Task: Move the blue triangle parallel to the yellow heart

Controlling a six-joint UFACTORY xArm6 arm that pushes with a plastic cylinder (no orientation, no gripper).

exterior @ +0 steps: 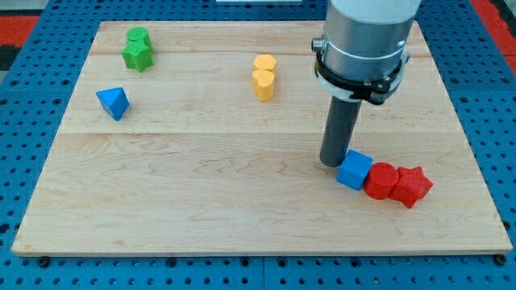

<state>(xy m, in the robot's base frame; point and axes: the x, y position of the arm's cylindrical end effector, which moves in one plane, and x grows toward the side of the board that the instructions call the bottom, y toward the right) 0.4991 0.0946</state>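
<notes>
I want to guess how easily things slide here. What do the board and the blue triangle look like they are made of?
The board looks like pale wood with a smooth finish: grain lines and plank seams show. The blue triangle looks like moulded or printed plastic, even in colour with a matte to slight sheen; which kind I cannot tell. My tip is far off, beside the blue cube.

Robotics lab bench, pale wooden desk (242,209) on blue perforated mounting board (32,48), grey industrial arm (367,36), small coloured test blocks

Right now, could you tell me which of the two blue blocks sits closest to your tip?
The blue cube, touching my tip beside the red blocks. The blue triangle lies far off at the view's left.
</notes>
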